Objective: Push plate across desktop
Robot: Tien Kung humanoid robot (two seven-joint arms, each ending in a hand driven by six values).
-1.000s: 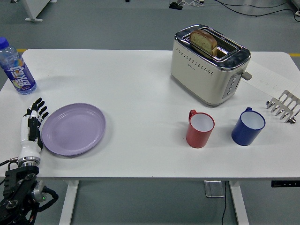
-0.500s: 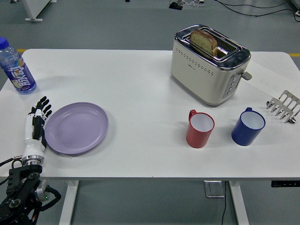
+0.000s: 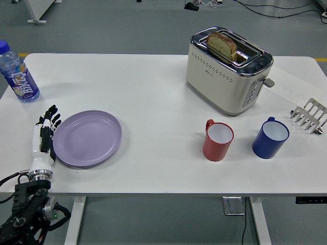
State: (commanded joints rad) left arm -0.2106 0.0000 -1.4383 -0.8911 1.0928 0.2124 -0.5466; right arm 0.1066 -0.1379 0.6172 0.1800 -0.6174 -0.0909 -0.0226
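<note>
A lilac plate (image 3: 88, 138) lies flat on the white table (image 3: 153, 97) at the left front. My left hand (image 3: 45, 131) stands edge-on against the plate's left rim, fingers straight and spread, holding nothing. The black forearm runs down past the table's near edge at the lower left. My right arm does not show.
A blue-capped water bottle (image 3: 18, 74) stands at the far left. To the plate's right stand a red mug (image 3: 218, 140) and a blue mug (image 3: 270, 138). A cream toaster (image 3: 228, 69) with bread sits behind them. A metal toast rack (image 3: 309, 116) is at the right edge.
My left hand has slid rightward, and the plate has moved a short way to the right with it across the table.
</note>
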